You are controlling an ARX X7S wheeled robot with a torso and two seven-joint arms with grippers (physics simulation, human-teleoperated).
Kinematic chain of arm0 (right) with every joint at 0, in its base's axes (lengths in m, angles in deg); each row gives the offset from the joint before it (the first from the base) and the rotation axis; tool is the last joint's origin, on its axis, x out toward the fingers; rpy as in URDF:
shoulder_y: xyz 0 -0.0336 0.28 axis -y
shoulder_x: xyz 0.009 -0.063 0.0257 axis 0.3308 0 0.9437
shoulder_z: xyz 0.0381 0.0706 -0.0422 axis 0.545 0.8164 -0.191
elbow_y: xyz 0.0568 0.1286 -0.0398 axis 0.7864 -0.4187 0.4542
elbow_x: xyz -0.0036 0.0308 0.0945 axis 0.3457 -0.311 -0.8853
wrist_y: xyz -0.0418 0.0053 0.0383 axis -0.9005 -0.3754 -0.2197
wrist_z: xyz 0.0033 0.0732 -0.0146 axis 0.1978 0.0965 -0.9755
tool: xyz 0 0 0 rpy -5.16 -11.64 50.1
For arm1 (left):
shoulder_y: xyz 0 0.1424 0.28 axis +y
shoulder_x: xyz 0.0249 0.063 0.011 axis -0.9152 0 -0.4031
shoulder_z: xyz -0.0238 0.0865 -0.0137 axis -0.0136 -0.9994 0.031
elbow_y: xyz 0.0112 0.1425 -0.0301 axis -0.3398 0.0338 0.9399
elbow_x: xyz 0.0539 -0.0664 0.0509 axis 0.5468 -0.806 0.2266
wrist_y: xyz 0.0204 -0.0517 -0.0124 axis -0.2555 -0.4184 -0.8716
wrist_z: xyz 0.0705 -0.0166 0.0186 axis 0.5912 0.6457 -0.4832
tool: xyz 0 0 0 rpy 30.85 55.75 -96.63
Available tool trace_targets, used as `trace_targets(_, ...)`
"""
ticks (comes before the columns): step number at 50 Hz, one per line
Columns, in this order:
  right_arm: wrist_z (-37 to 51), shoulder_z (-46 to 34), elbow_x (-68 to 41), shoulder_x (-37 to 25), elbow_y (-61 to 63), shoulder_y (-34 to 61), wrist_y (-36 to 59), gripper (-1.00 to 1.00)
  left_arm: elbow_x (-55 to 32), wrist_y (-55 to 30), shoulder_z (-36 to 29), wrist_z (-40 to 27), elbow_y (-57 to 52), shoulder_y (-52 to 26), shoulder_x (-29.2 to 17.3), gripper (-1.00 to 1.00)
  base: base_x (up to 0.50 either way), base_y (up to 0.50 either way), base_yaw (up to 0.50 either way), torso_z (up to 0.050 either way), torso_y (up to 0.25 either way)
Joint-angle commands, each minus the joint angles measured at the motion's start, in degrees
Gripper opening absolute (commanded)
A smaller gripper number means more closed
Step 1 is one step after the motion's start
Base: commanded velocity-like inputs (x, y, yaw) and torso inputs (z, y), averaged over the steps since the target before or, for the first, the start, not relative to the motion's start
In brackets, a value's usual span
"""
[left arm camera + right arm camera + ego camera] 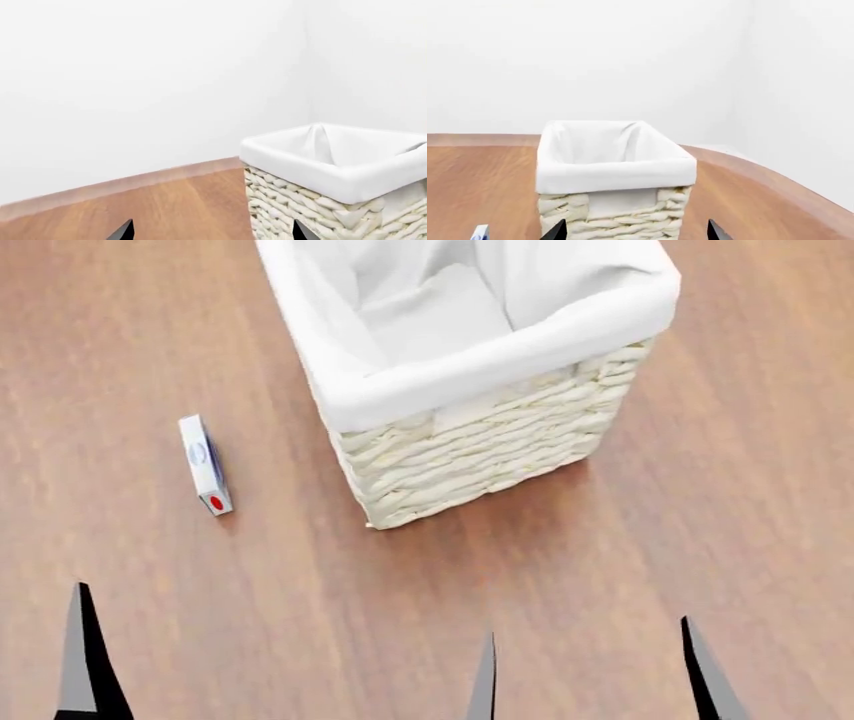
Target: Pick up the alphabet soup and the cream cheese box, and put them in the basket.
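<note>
1. The basket [467,430] is standing upright on the wooden table [400,620], far side of centre in the head view. Its white liner [441,380] is folding over the rim all round. The part of its inside on show is holding only cloth.
2. The cream cheese box [204,464] is lying on its thin edge on the table, to the left of the basket and apart from it, with bare wood between. Blue oval is facing up near the far end, red dot near the close end.
3. The alphabet soup is not showing in any view.
4. Left gripper [212,231]: only two dark fingertips [123,231] are poking into its wrist view, set wide apart, with nothing between them. It is hanging over the table, with the basket's corner just ahead of one tip. In the head view one tip is showing low at the left edge.
5. Right gripper [635,231]: two dark fingertips [557,231] are spread wide, gripping nothing. It is pointing at the basket's near wall, apart from it. The head view is showing both tips low and right of centre.
6. A sliver of the cream cheese box is peeking in at the corner of the right wrist view.
7. Plain white walls [627,60] are rising behind the table edge.
</note>
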Motion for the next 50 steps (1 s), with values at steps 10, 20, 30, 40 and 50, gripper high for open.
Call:
trace_targets(10,-0.1,-0.6,-3.7,-1.4,0.3,-6.1,4.8,1.0,-0.2,2.4,-0.9,-0.3,5.9,-0.3,0.4,1.0,0.0,0.0,0.0,0.0,0.0)
trace_targets(20,0.9,2.5,-9.9,-3.1,6.5,-6.6,15.0,1.0,0.0,2.4,-1.4,-0.4,6.8,-0.3,0.4,1.0,0.0,0.0,0.0,0.0,0.0)
trace_targets(30,2.6,5.7,-16.1,-4.9,8.9,-5.3,23.9,1.0,0.1,2.0,-1.3,-0.8,6.4,0.0,0.1,1.0,0.0,0.0,0.0,0.0,0.0)
trace_targets(40,2.8,6.0,-19.2,-5.8,5.7,-10.0,24.9,1.0,-0.1,1.6,-1.7,-0.7,7.2,-0.6,0.2,1.0,0.0,0.0,0.0,0.0,0.0)
trace_targets(50,4.5,7.8,-26.0,-5.3,5.6,-10.2,30.2,1.0,-0.6,2.5,-1.8,-0.5,8.7,-0.9,0.0,1.0,0.0,0.0,0.0,0.0,0.0)
